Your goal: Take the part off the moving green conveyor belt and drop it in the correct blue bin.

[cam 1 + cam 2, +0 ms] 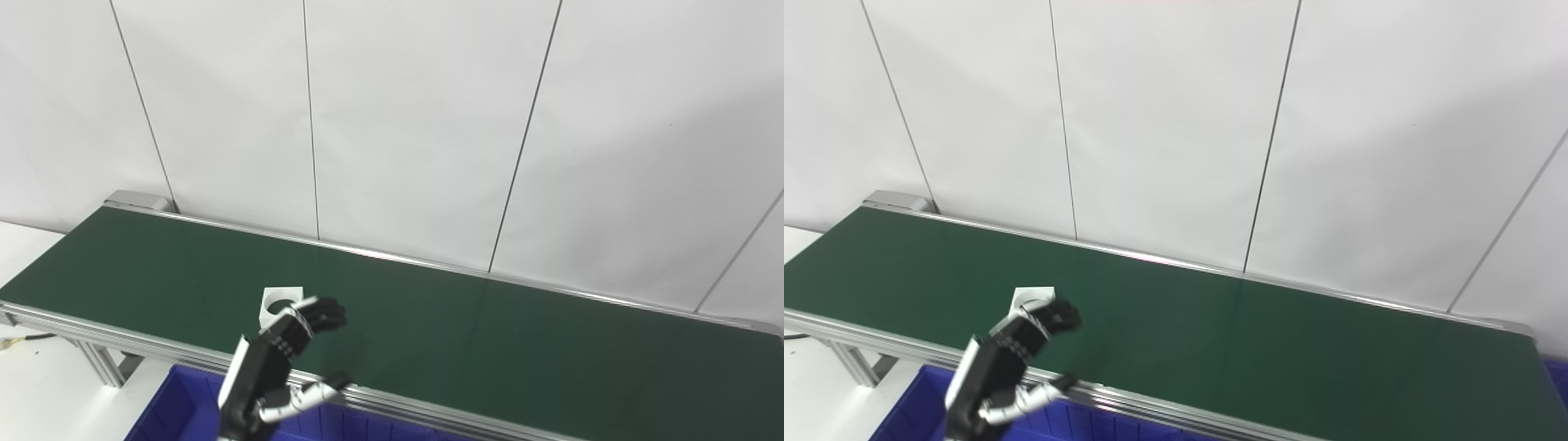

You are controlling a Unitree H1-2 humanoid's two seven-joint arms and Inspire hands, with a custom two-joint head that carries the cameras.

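A flat white square part with a round hole lies on the green conveyor belt, left of the middle; it also shows in the right eye view. My left hand is raised over the belt's near edge, fingers spread above and just right of the part, thumb apart below. It is open and holds nothing; its fingertips partly cover the part's lower right corner. My right hand is not in view.
A blue bin stands below the belt's near rail, under my left arm. A second blue bin's edge shows at the far right. A white panelled wall runs behind the belt. A white floor lies at the left.
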